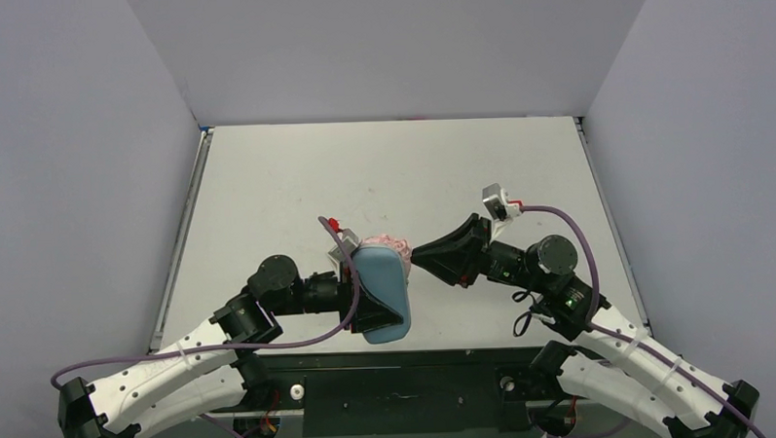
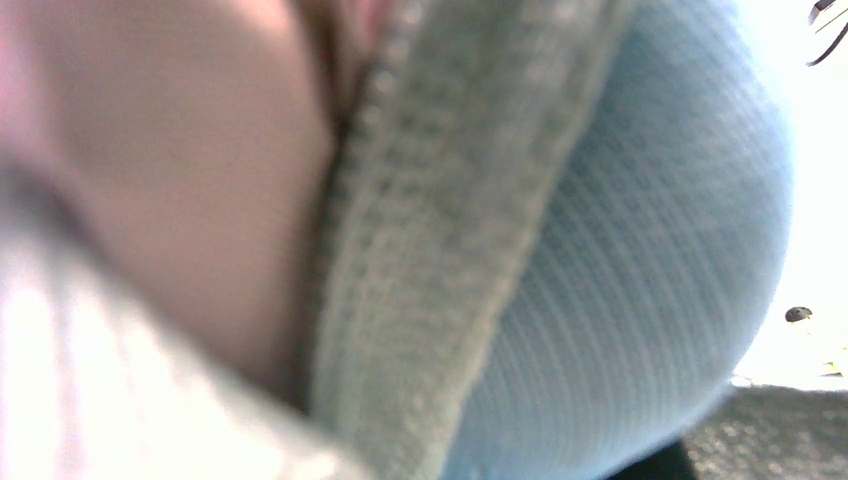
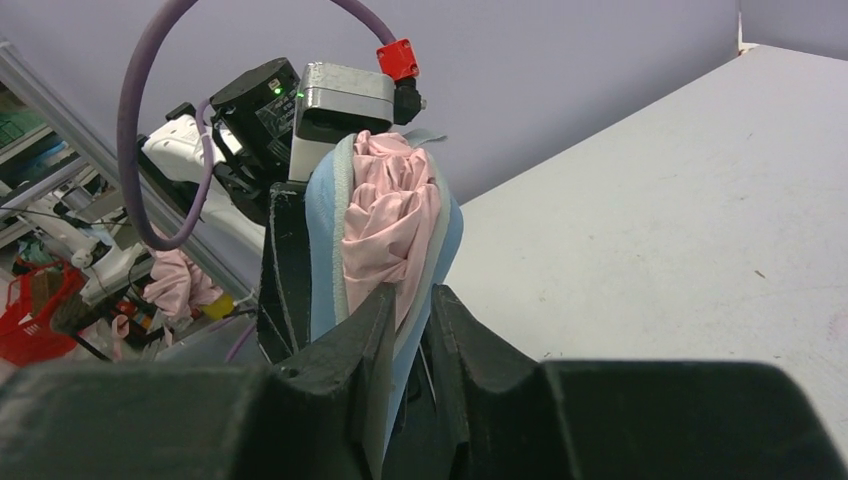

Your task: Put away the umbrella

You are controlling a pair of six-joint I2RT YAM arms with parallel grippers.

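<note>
1. The table (image 1: 461, 177) is a plain, flat, matte off-white slab. All the action sits near its front edge, between the two arms.
2. The blue case (image 1: 385, 297) is an oblong soft-shell thing with rounded ends. It has a fine ribbed weave on the outside and a coarser grey knit lip (image 2: 420, 250) running round the opening. It's tipped up on its side off the table, with the mouth facing the right arm.
3. The umbrella (image 3: 385, 215) is inside the case. The pale pink canopy is scrunched into soft, thin folds that bulge out past the lip. I can't see the shaft, ribs or handle, so they're presumably buried in there.
4. The left gripper (image 1: 356, 293) is clamped around the body of the case at a medium-wide spread, propping it up. Its own camera is too close and blurry to show the fingers.
5. The right gripper (image 3: 412, 320) has its black wedge-shaped fingers nearly together with their tips up at the case's mouth. It looks like a touch on the pink fabric, but I can't say how firm.
6. I'd call the task mostly done, since the umbrella is stuffed in. What's left, I reckon, is tucking in the loose pink fabric and closing the gaping mouth.
</note>
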